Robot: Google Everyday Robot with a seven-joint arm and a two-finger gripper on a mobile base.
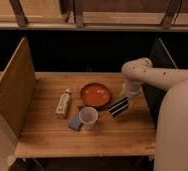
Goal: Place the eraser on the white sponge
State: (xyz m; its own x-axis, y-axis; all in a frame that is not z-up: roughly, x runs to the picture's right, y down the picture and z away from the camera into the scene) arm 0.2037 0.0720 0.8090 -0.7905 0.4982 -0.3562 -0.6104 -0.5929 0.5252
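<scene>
At the right of the bench (52, 137), we find the tool (126, 99) closed on the eraser (119, 107), beside the orange bowl (95, 94). We advise carrying it high over the white cup (88, 116), then lowering squarely onto the white sponge (75, 122) just beyond.

The end effector (125, 98), low over the right side of the surface (47, 135), is closed on the eraser (119, 107), and its fingertips are too small to make out. The cup (88, 116) hides part of the sponge (75, 122). The arm (157, 77) runs off the right edge.
</scene>
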